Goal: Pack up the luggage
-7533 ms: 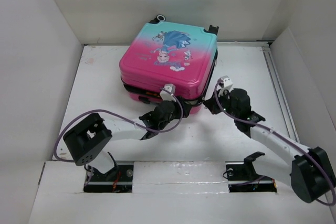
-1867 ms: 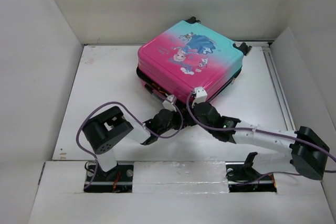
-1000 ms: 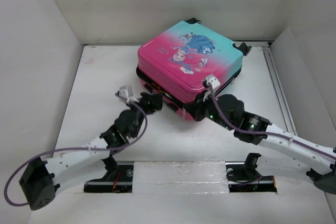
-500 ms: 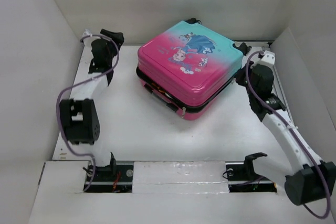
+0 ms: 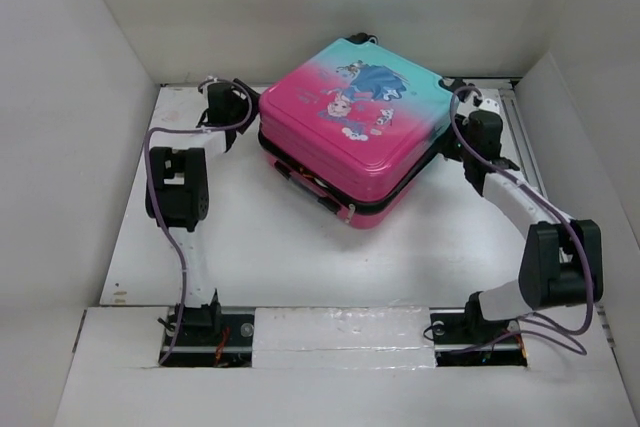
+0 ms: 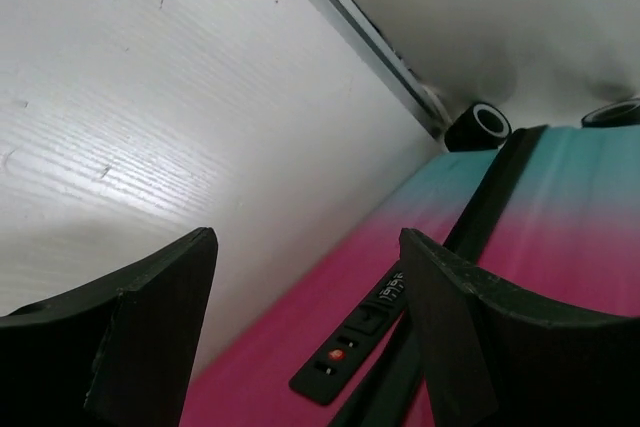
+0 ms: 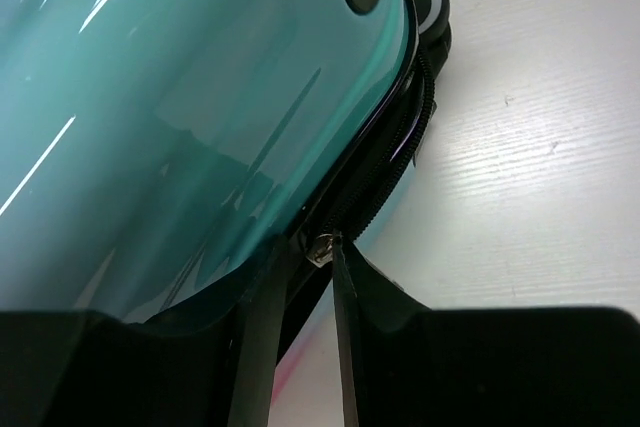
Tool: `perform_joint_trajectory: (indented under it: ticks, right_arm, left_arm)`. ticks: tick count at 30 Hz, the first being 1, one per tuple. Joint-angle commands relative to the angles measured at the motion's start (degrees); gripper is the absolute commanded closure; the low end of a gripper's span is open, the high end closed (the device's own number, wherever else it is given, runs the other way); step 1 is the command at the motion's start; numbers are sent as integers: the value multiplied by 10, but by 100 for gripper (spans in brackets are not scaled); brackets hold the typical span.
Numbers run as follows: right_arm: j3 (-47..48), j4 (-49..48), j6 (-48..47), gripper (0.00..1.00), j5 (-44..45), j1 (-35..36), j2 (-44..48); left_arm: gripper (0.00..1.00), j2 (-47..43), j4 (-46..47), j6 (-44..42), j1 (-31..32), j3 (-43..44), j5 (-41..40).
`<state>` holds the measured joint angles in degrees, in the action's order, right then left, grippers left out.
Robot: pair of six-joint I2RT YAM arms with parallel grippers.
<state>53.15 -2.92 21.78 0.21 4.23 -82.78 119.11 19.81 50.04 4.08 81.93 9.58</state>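
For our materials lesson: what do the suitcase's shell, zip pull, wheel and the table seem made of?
Shell: probably hard plastic, glossy; it shows sharp reflections.
Zip pull: likely metal, silvery glint.
Wheel: black plastic or rubber, matt.
Table: white, faint grain, perhaps painted wood.

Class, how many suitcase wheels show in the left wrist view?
2. One wheel sits at the luggage's teal end; a second wheel is cut off at the right edge. Others may be hidden.
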Motion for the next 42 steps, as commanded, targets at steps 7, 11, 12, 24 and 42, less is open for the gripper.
perform_joint_trajectory:
  ticks: [7,11,12,24,42]
  right_arm:
    - [53,-86,-6,68,-145,110,-81]
    - [81,-97,-6,68,-189,124,-126]
    - [104,-97,-6,68,-213,130,-138]
    - [367,-28,7,61,-332,169,-282]
    - [320,-12,17,33,-363,92,-63]
  left_arm:
    - [32,-190,140,8,78,-252,-3]
    - [33,-306,178,8,130,-385,-64]
    - [33,-329,178,8,141,-409,-94]
    - [32,-542,144,-6,172,-538,-128]
    - [37,-699,105,4,172,-557,-207]
